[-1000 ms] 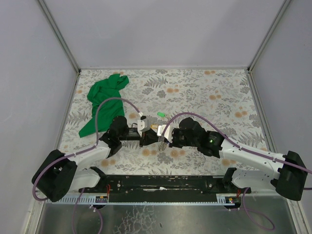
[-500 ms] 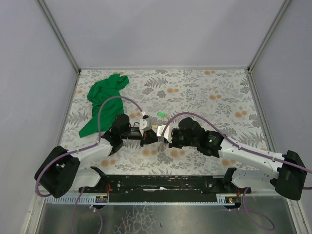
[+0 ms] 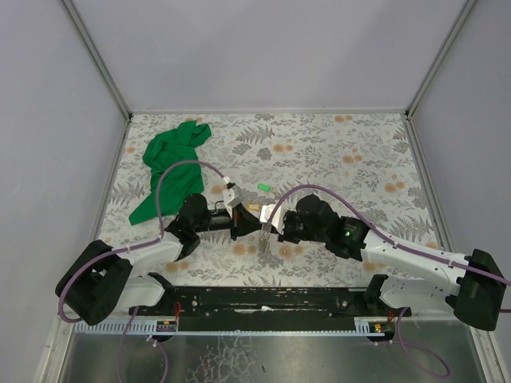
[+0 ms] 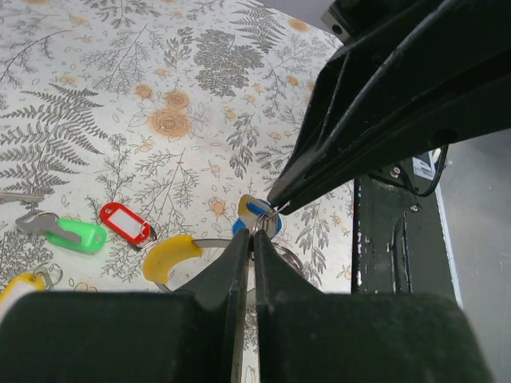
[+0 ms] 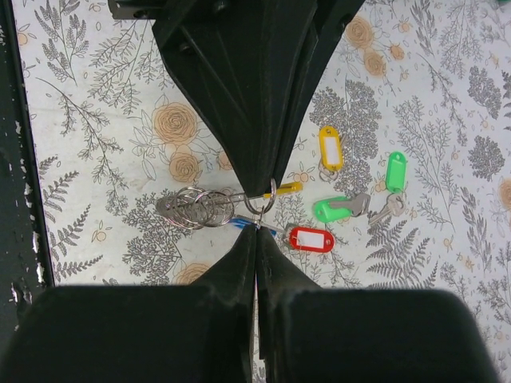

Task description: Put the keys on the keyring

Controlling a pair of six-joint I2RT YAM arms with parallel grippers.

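Note:
Both grippers meet tip to tip above the floral table. My left gripper (image 3: 240, 216) (image 4: 254, 238) is shut on the keyring (image 4: 204, 242), a thin wire ring with a yellow sleeve (image 4: 168, 257). The right wrist view shows it edge-on (image 5: 285, 189), with several small silver split rings (image 5: 196, 207) bunched on it. My right gripper (image 3: 267, 220) (image 5: 257, 229) is shut on the blue-tagged key (image 4: 254, 215) at its small ring (image 5: 262, 199), right against the left fingertips. Loose keys lie on the table: red tag (image 5: 310, 238), green tags (image 5: 332, 209) (image 5: 394, 171), yellow tag (image 5: 330, 148).
A crumpled green cloth (image 3: 169, 159) lies at the far left of the table. A green tag (image 3: 261, 187) lies just beyond the grippers. The black base rail (image 3: 271, 299) runs along the near edge. Grey walls enclose the table on three sides.
The left gripper has closed, the right stays shut, and both stay joined at the tips. The pair has shifted slightly, with the left wrist turning a little. The loose keys have not moved.

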